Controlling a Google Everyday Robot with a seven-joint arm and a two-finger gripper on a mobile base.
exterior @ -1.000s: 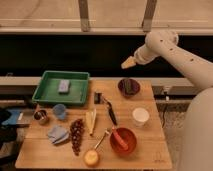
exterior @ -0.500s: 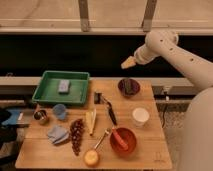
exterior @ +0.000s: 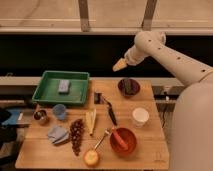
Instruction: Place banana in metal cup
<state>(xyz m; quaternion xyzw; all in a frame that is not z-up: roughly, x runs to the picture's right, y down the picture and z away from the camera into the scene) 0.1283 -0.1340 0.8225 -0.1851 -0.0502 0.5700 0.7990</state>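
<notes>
The banana [exterior: 91, 121] lies pale yellow and lengthwise in the middle of the wooden table [exterior: 150, 148]. The metal cup [exterior: 41, 117] stands small and shiny at the table's left edge, next to the light blue cup [exterior: 59, 111]. My gripper [exterior: 119, 65] hangs high above the back of the table, up and right of the banana and far from the metal cup. It holds nothing that I can see.
A green tray [exterior: 47, 95] with a grey sponge [exterior: 63, 86] sits at the back left. A dark bowl [exterior: 128, 87], a white cup [exterior: 140, 116], a red bowl [exterior: 123, 140], a black-handled utensil [exterior: 110, 113], grapes [exterior: 76, 133], a blue cloth [exterior: 58, 134] and a round orange fruit [exterior: 91, 157] also lie here.
</notes>
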